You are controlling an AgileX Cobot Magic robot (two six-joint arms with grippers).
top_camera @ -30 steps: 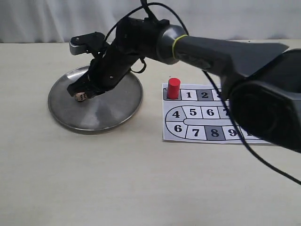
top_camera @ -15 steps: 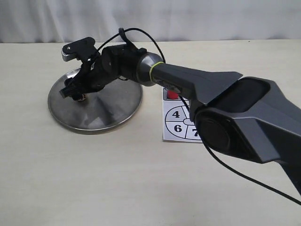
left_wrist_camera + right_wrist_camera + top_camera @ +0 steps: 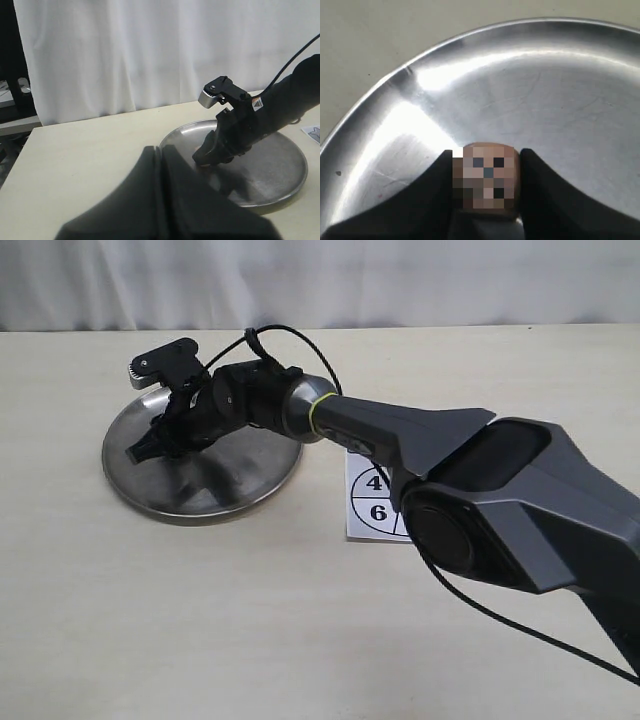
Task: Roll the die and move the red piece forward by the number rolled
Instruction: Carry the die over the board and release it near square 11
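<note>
Readable writing: only the numerals "4" (image 3: 375, 481) and "6" (image 3: 378, 512) on the white game board (image 3: 358, 527), just right of frame centre in the exterior view. The rest of the board is covered by the right arm (image 3: 450, 440). A small red-and-white triangle sticker (image 3: 257, 103) sits on that arm's wrist; its text is too small to read.

The die (image 3: 486, 180) sits between the two black fingers (image 3: 440, 190) of the right end effector (image 3: 486, 159), which is narrowed onto it with both fingers touching its sides. The pips are dark but blurry, so the count is unclear. Shiny metal plate (image 3: 380, 95) lies right beneath. I cannot tell whether the die touches the plate or is lifted off it.

In the exterior view the right end effector (image 3: 142, 450) points down over the left part of the plate (image 3: 130, 490), at left-centre of the frame on the pale bench (image 3: 200, 620). The die is hidden there by the fingers. The red piece is hidden behind the arm.

The left end effector (image 3: 160, 200) is blurred. Its fingers meet at a thin seam with nothing between them. It hangs over the bench (image 3: 90, 150), apart from the plate (image 3: 295, 185).
</note>
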